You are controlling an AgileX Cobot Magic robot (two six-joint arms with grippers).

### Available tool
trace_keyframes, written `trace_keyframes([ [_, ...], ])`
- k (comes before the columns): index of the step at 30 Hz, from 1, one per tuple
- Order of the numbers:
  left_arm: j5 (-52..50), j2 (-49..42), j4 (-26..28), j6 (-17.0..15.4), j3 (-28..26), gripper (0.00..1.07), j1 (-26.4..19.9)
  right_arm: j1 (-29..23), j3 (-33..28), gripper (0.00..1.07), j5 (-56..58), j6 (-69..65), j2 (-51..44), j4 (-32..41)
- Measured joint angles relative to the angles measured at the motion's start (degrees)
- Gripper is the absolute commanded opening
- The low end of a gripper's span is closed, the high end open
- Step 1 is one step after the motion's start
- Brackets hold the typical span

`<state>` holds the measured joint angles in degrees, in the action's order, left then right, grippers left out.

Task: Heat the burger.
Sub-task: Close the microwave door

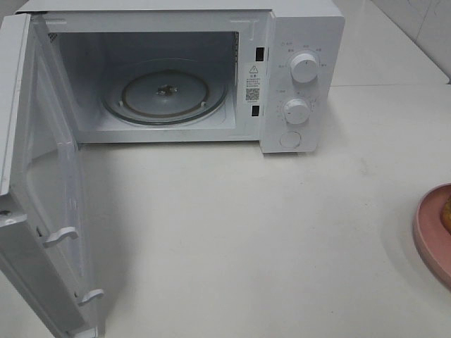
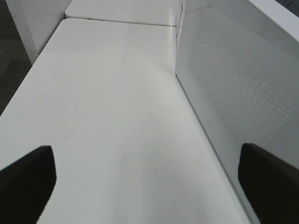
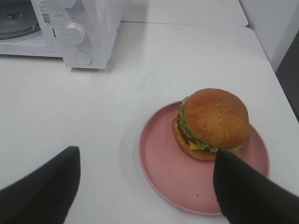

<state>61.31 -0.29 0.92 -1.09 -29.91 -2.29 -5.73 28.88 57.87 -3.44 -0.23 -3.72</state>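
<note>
Microwave [image 1: 176,70] on table [image 1: 246,239], door [image 1: 42,197] swung fully open, turntable [image 1: 165,95] bare. Burger [image 3: 212,122] on pink plate [image 3: 168,170], right of microwave, well apart. Right gripper [image 3: 147,186] above plate, jaws spread wide, nothing held. Left gripper [image 2: 147,179] beside door, jaws fully apart, nothing held.

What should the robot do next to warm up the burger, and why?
Probably lower the right end effector around the burger. The burger sits on the pink plate, untouched, the end effector is open just above it, and the microwave door already stands open.
</note>
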Motion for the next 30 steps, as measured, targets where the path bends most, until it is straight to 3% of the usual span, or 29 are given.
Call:
trace_keyframes([
  [30, 0.0, 0.0, 0.0, 0.0, 0.0, 0.98, 0.0, 0.0, 0.0, 0.76, 0.0, 0.06, 0.0, 0.0],
])
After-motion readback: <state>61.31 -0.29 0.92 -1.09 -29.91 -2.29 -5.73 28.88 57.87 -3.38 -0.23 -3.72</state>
